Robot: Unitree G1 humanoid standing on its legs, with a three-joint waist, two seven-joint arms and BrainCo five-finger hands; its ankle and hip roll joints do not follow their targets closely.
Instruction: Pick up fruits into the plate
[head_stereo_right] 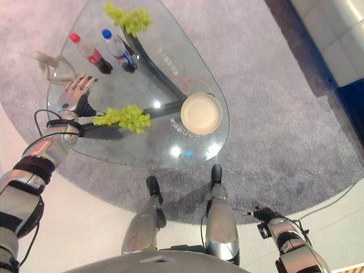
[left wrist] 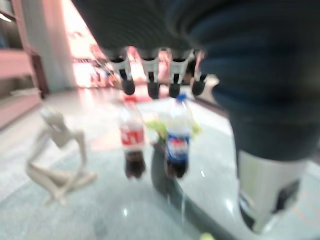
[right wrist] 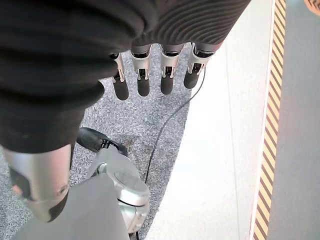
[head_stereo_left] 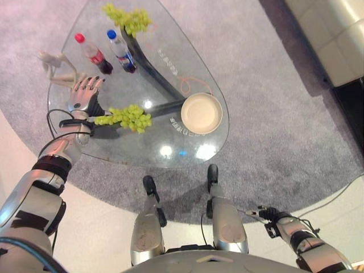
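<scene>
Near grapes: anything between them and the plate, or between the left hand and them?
Nothing visible. Bare glass table lies between the near grapes and the empty plate. The left hand, fingers straight, hangs just beside the bunch with no object between. The two bottles and the figurine stand farther back, off both paths.

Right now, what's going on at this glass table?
The robot's left hand hovers open over the glass table, beside the near bunch of green grapes, holding nothing. The plate is empty. A second bunch lies at the far end, near two bottles. The right hand hangs open off the table.
</scene>
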